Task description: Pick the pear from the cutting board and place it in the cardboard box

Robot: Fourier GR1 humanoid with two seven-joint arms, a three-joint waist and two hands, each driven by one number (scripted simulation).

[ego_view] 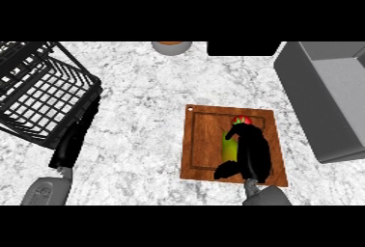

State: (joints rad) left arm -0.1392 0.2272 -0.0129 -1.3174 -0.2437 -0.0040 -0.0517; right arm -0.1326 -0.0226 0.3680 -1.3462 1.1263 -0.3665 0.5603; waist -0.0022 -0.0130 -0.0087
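At far left, black wire rack (43,91) sat on counter (143,120); left hand beside it. On cutting board (203,144), right hand (251,152) lay over pear (233,140), fingers curled round it. Grey box (331,96) at right.

Grey rounded forearms end in a glossy black robot hand (253,149).
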